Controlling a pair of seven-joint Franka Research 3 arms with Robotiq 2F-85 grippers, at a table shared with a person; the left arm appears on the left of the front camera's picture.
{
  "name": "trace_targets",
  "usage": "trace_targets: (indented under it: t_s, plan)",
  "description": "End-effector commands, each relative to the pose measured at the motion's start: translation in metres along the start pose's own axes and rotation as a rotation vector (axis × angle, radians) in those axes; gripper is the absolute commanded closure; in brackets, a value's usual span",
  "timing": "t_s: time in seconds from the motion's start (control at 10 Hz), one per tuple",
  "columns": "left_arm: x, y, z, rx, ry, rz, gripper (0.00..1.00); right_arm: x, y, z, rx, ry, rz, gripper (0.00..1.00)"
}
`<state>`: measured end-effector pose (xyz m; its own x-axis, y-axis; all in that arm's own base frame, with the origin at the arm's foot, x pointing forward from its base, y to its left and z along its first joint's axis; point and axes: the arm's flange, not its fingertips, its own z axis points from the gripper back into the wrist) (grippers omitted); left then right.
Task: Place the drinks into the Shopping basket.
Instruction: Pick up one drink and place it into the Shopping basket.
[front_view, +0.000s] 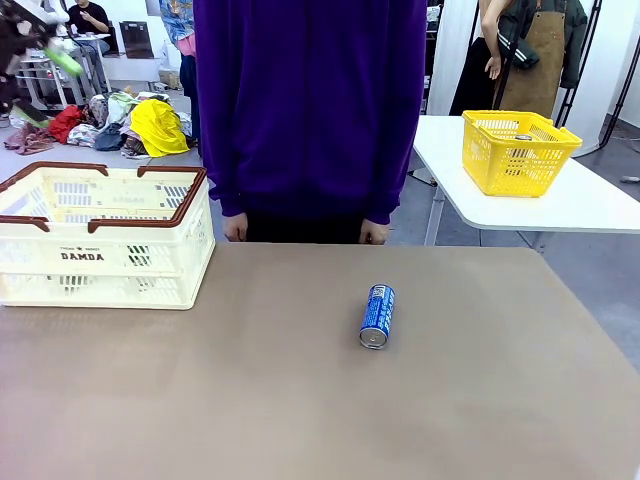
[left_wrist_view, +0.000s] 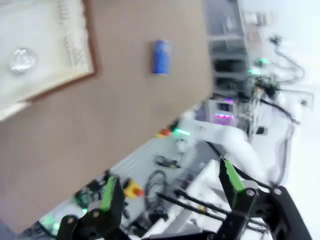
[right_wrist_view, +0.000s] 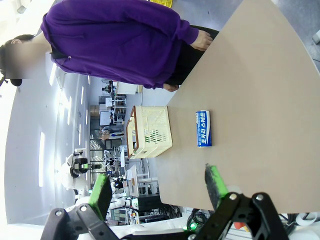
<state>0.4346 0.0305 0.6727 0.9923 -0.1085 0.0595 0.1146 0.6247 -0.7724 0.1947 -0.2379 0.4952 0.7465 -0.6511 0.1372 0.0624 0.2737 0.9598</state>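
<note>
One blue drink can (front_view: 377, 316) lies on its side mid-table, right of the Shopping basket (front_view: 100, 235), a cream slatted crate with a brown rim at the table's left. My left gripper (front_view: 45, 90) hangs high above the basket's far left corner. Its blurred wrist view looks down past open green-padded fingers (left_wrist_view: 170, 187) at the basket's corner (left_wrist_view: 60, 45), where a round silver can top (left_wrist_view: 22, 61) shows inside, and at the blue can (left_wrist_view: 160, 56). My right gripper (right_wrist_view: 158, 186) is open and holds nothing, well back from the blue can (right_wrist_view: 203, 128) and the basket (right_wrist_view: 149, 131).
A person in a purple top (front_view: 310, 100) stands at the table's far edge with hands at their sides. A yellow mesh basket (front_view: 518, 150) sits on a separate white table at the back right. Bare brown tabletop (front_view: 300, 400) surrounds the can.
</note>
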Motion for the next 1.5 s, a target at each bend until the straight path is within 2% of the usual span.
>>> trace_targets:
  t_s: [0.0,0.2,0.4,0.6,0.7,1.4]
  plan:
    - [-0.042,0.038,0.017,-0.221,-0.013,-0.071,0.0,0.003,0.001,0.0,0.026,-0.009,0.026,0.0]
    - [-0.077,0.091,0.033,-0.39,-0.037,-0.129,0.0,0.003,0.001,0.0,0.026,-0.009,0.026,0.0]
    - [-0.071,0.126,0.046,-0.461,0.048,-0.153,0.0,0.003,0.001,0.0,0.026,-0.009,0.026,0.0]
    - [-0.041,0.145,0.046,-0.395,0.172,-0.127,0.0,0.003,0.001,0.0,0.026,-0.009,0.026,0.0]
    - [-0.085,0.136,0.039,-0.459,0.02,-0.134,0.0,0.003,0.001,0.0,0.026,-0.009,0.026,0.0]
    - [-0.085,0.136,0.039,-0.459,0.02,-0.134,0.0,0.003,0.001,0.0,0.026,-0.009,0.026,0.0]
